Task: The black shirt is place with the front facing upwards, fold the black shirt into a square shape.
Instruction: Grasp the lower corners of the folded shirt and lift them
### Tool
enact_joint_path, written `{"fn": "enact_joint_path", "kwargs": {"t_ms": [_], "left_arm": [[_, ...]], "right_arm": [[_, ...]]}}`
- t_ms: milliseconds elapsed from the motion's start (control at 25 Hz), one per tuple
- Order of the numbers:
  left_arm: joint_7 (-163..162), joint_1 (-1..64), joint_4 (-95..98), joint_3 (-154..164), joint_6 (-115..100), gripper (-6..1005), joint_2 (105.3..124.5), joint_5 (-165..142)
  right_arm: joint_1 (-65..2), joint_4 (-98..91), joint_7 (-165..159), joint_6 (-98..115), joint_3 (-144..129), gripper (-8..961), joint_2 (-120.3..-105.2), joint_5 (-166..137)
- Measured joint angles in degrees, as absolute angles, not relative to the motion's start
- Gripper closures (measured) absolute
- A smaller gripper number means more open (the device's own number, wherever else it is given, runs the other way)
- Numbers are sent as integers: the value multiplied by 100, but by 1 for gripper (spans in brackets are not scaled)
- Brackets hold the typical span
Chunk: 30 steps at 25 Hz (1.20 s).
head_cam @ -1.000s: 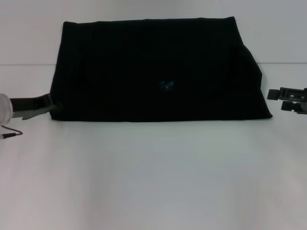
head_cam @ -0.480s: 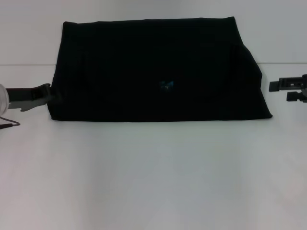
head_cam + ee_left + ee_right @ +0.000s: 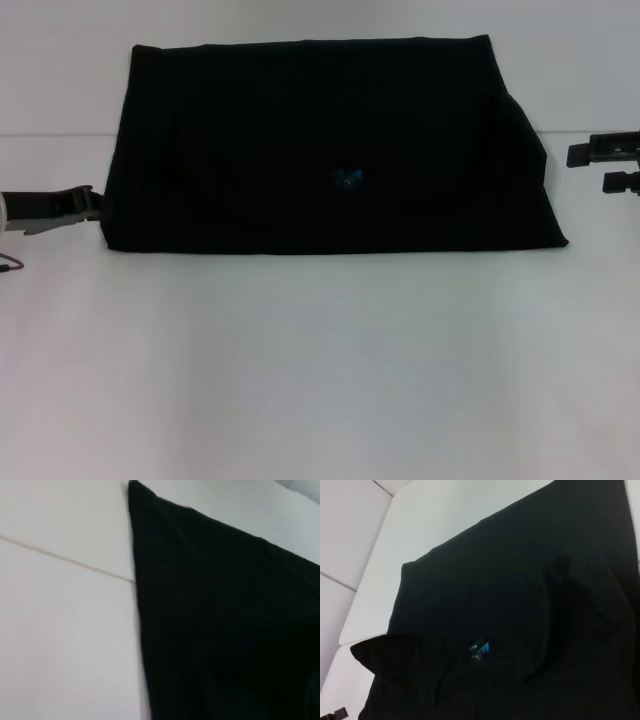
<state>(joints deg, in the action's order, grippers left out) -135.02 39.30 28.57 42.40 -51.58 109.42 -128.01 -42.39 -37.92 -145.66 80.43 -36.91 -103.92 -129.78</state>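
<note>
A: Starting at the left edge of the head view, what is there?

B: The left gripper (image 3: 88, 203), a dark metal claw on a dark arm. It sits low over the white table (image 3: 320, 360), just beside the near left corner of the cloth, its fingertips reaching the edge. Whether its fingers are spread or pressed together, I cannot tell; they hold nothing that I can see.

A: And the cloth itself?

B: The black shirt (image 3: 320, 150), a large plain black cloth T-shirt, lies flat across the far middle of the table, folded into a wide band. Its far edge is straight and shorter than its near edge, so the sides slant outward toward the robot. A small blue neck label (image 3: 347, 179) shows near its middle. On its right side a layer bulges out past the slanted edge, forming a soft hump. No lettering shows.

A: What do the wrist cameras add?

B: The left wrist view shows one straight shirt edge (image 3: 137, 605) against bare white table, crossed by a thin seam line (image 3: 65, 561). The right wrist view shows the label (image 3: 479, 647) again, with overlapping folds around it.

A: And on the far right?

B: The right gripper (image 3: 612, 165), black and angular, hovers beside the shirt's right side, clearly apart from it, its two fingers spread and empty.
</note>
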Motion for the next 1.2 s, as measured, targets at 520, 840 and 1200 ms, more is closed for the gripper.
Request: {"fn": "enact_joint_path", "kwargs": {"t_ms": [520, 840, 1200], "left_arm": [[-13437, 4182, 2341, 4303, -4381, 590, 11032, -12927], [-13425, 4191, 2337, 4418, -4285, 529, 11120, -12929], [-13488, 4249, 2342, 4617, -4215, 537, 11178, -12929]], "right_arm": [[-4347, -3793, -14643, 7964, -3649, 71, -10414, -12963], [-4351, -3767, -14633, 7887, -3643, 71, -10415, -12963], [-4338, -3754, -14621, 7857, -3628, 72, -10415, -12963]]}}
